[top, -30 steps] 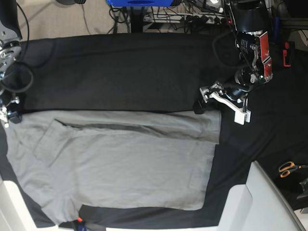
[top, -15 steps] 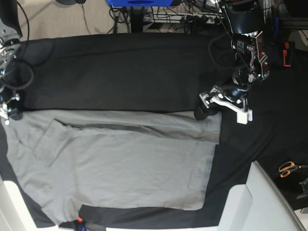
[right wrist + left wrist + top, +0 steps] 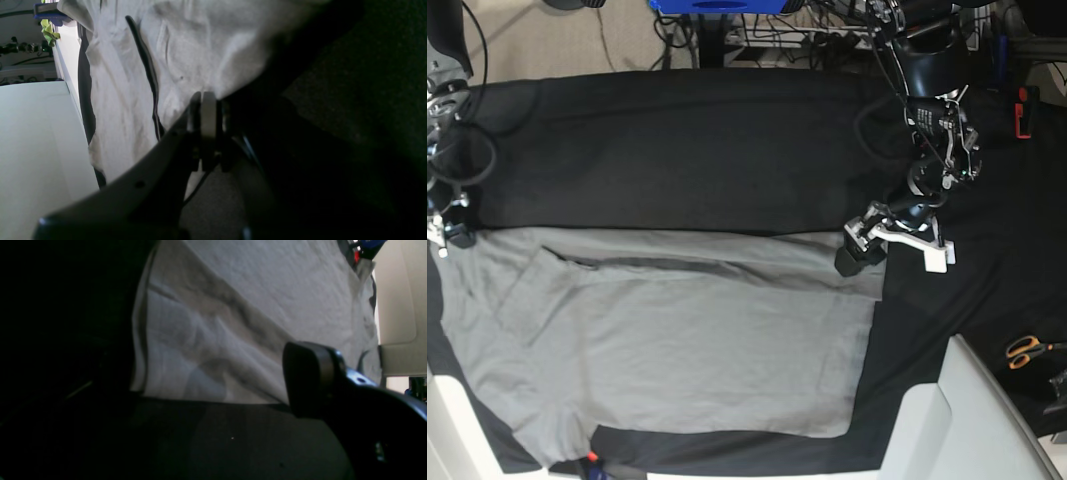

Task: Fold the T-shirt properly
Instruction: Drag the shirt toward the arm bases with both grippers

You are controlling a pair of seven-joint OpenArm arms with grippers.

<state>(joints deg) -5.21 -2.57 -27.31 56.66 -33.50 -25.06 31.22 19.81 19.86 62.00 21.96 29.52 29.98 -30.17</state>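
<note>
Holding our right pincer [image 3: 206, 110] pinched on the T-shirt [image 3: 677, 330] corner (counter's [image 3: 677, 140] left edge), left pincer [image 3: 892, 248] spread above its opposite corner.

far cloth [image 3: 677, 140] bare, scissors [image 3: 1027, 350] — rt edge

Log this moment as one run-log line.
plain grey cotton T-shirt: flat on black cloth | left end effector: open at far corner | right end effector: shut on T-shirt edge
</note>
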